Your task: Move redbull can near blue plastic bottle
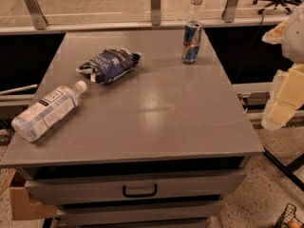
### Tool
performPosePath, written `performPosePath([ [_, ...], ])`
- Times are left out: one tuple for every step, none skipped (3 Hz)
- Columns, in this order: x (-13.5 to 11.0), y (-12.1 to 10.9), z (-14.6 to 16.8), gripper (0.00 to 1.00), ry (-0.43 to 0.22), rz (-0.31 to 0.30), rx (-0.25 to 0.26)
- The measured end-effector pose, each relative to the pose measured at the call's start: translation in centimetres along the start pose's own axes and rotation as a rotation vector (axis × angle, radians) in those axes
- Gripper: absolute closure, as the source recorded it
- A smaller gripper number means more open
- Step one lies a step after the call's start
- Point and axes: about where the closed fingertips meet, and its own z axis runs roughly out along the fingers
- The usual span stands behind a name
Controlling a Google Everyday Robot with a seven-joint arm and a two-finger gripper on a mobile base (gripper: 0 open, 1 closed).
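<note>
The redbull can (192, 42) stands upright at the far right of the grey table (156, 108). The blue plastic bottle (47, 110) lies on its side at the table's near left edge, white cap pointing toward the middle. The gripper (284, 99) is at the right edge of the view, off the table's right side, pale and blurred, well short of the can and holding nothing that shows.
A crinkled dark-blue snack bag (109, 64) lies between the bottle and the can, toward the far left. A small clear bottle (196, 0) stands beyond the table on a ledge. Drawers with a handle (139, 191) face front. Office chairs stand behind.
</note>
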Motion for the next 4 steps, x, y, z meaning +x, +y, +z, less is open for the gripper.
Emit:
performPosePath([
  [0.0,0.0,0.0,0.00,0.000,0.000,0.000],
  [0.6,-2.2,0.8,0.00,-0.038,0.070,0.015],
  [1.3,-7.1,3.3,0.00,-0.110,0.191,0.035],
  [1.2,-12.3,7.1,0.00,-0.211,0.302,0.050],
])
